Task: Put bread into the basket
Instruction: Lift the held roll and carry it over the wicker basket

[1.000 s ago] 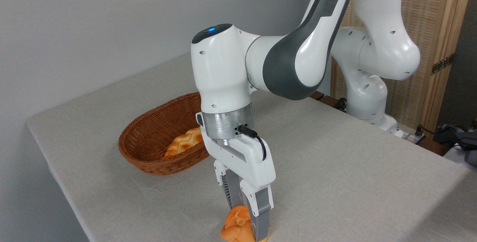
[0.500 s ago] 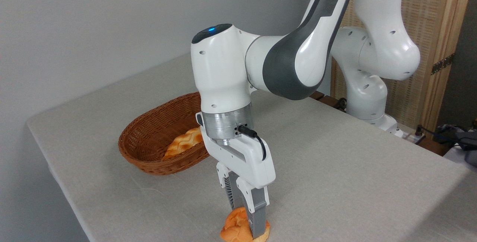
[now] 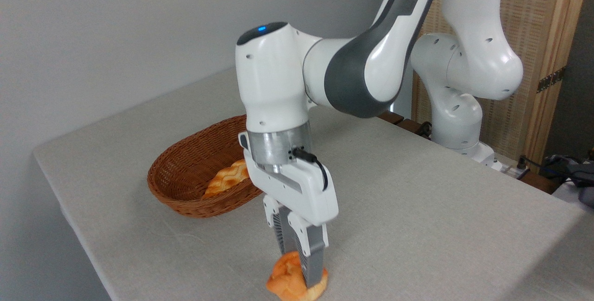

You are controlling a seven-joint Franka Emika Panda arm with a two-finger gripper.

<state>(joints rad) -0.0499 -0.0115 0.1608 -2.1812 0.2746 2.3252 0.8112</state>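
The grey table (image 3: 417, 227) carries the oval wicker basket (image 3: 185, 171) toward its back left, with a braided loaf (image 3: 227, 178) already lying inside it. Near the front edge the gripper (image 3: 301, 268) points straight down, its fingers (image 3: 312, 257) pinched tight on the bread (image 3: 285, 282), which looks just clear of the cloth or barely touching it. The bun looks light and soft, apt to dent, so this hold across its middle seems right and needs little force.
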